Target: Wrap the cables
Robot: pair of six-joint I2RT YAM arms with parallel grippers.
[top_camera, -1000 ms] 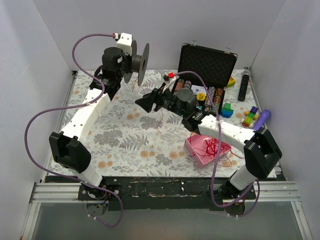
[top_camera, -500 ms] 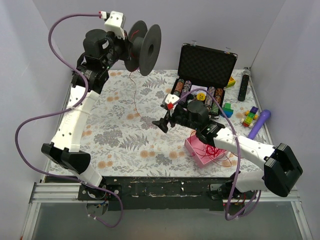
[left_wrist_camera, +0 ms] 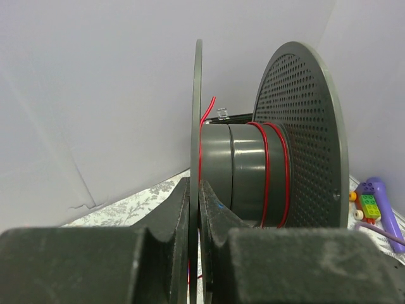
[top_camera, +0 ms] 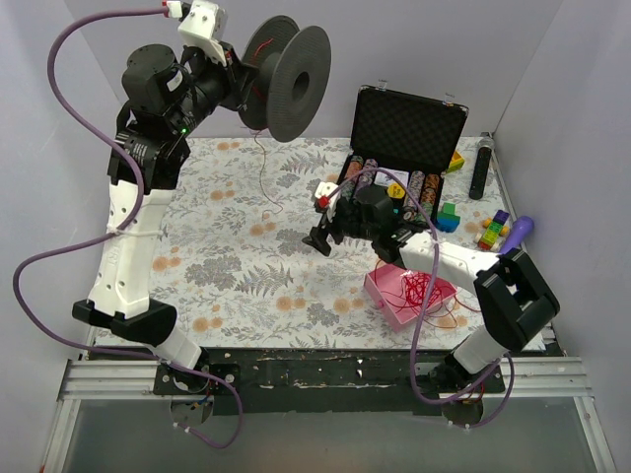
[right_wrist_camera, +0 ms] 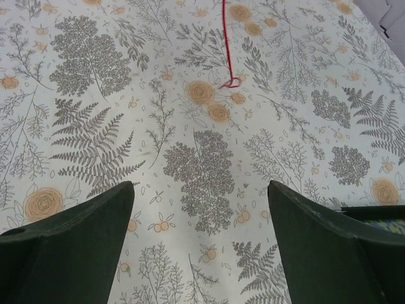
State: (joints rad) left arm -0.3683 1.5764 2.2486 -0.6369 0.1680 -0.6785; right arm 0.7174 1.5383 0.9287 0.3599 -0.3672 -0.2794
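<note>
My left gripper (top_camera: 237, 94) is raised high at the back left, shut on the thin flange of a black spool (top_camera: 296, 84). In the left wrist view its jaws (left_wrist_camera: 195, 190) pinch that flange, and the red cable (left_wrist_camera: 267, 171) makes a few turns round the spool's hub (left_wrist_camera: 243, 171). One thin red strand (top_camera: 262, 168) hangs from the spool to the table. My right gripper (top_camera: 320, 239) is open and empty, low over the table's middle. In its view (right_wrist_camera: 201, 209) the strand's curled end (right_wrist_camera: 231, 82) lies ahead of the fingers. More red cable (top_camera: 416, 289) lies tangled in a pink tray (top_camera: 386, 296).
An open black case (top_camera: 409, 123) with poker chips stands at the back right. Toy bricks (top_camera: 493, 232), a purple object (top_camera: 520, 235) and a black stick (top_camera: 480, 168) lie along the right side. White walls enclose the floral table (top_camera: 227, 266).
My left arm has lifted the spool higher, pulling the red strand up. My right gripper has moved away from the spool, toward the near right, and now hovers low.
</note>
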